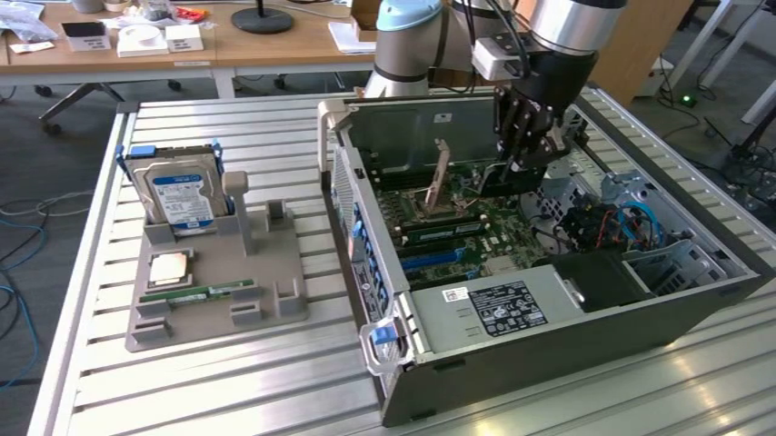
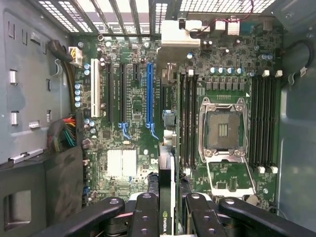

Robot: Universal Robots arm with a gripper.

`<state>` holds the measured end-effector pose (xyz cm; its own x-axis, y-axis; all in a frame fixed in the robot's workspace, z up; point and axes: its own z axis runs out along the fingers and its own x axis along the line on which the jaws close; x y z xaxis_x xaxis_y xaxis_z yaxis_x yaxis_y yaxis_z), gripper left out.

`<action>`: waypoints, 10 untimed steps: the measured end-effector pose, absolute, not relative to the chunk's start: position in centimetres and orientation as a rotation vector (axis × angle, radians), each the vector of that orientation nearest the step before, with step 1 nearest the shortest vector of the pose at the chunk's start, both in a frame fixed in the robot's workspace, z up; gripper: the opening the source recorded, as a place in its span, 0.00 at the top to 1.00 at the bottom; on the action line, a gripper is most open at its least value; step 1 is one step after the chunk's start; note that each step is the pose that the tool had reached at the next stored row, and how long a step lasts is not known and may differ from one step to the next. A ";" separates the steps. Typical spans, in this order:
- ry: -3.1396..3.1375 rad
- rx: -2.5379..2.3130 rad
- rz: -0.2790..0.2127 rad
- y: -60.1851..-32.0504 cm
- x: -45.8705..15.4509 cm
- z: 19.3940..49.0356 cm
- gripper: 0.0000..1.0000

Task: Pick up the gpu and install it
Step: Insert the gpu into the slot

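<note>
On the slatted desk, a grey holder carries an upright hard drive, a processor chip and a green memory stick, beside the open computer case

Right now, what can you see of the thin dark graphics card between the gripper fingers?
The gpu is a thin dark board, seen edge-on, with a green-white logo. It stands upright, clamped between the gripper's black fingers, inside the open grey computer case above the green motherboard. Slot contact is hidden.
</note>
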<state>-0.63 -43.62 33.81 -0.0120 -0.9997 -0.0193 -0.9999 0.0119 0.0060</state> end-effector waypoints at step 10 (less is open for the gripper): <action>2.228 -2.202 0.028 -43.6 -0.7 33.4 0.74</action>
